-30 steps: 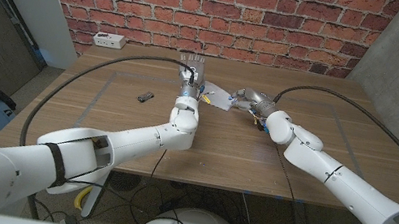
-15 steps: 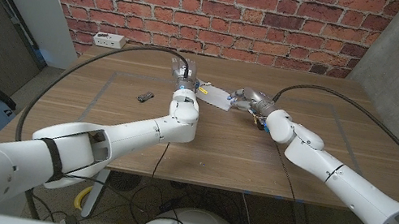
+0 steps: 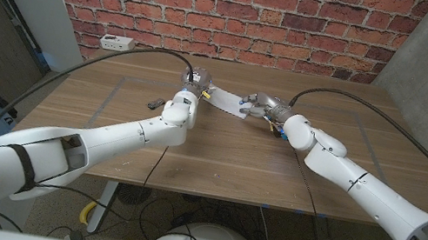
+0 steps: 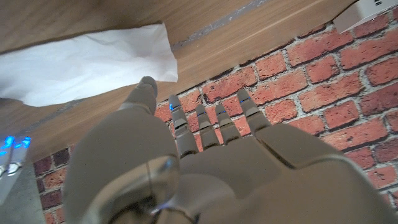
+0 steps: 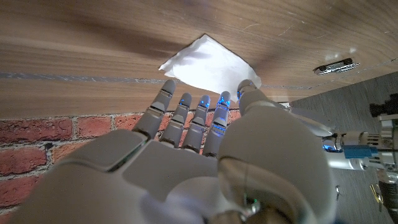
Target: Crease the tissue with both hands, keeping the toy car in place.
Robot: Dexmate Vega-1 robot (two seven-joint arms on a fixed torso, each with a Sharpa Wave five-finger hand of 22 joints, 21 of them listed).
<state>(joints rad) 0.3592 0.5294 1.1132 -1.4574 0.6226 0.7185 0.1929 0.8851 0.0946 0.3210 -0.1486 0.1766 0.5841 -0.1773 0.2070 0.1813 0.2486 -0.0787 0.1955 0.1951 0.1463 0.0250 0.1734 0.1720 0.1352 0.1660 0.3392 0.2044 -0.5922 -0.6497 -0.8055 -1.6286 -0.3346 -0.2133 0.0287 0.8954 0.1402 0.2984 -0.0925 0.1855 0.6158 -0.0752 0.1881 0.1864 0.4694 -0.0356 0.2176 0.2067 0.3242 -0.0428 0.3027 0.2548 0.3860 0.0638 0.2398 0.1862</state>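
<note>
The tissue lies on the far middle of the wooden counter, between the two hands. In the head view it is small, and its left end is covered by the left hand, so its outline there is hard to read. The left wrist view shows the tissue far better: a long white sheet lying flat on the wood, its far end cut off by the picture edge. That hand has its fingers straight and a little apart, with nothing in them; the thumb tip sits just at the sheet's edge, though whether it touches cannot be told.

The right hand is at the tissue's right end in the head view, too small there to read its fingers. In the right wrist view the right hand has its fingers extended side by side toward a white corner of the tissue; the fingertips lie at or over its near edge, and the sheet is partly hidden behind them. It grips nothing.

A small dark object lies on the counter left of the left arm, well apart from the tissue; the right wrist view shows it as a slim dark and silver piece, too small to tell whether it is the toy car. A white power strip sits at the far left edge of the counter, and its corner is cut off in the left wrist view.
</note>
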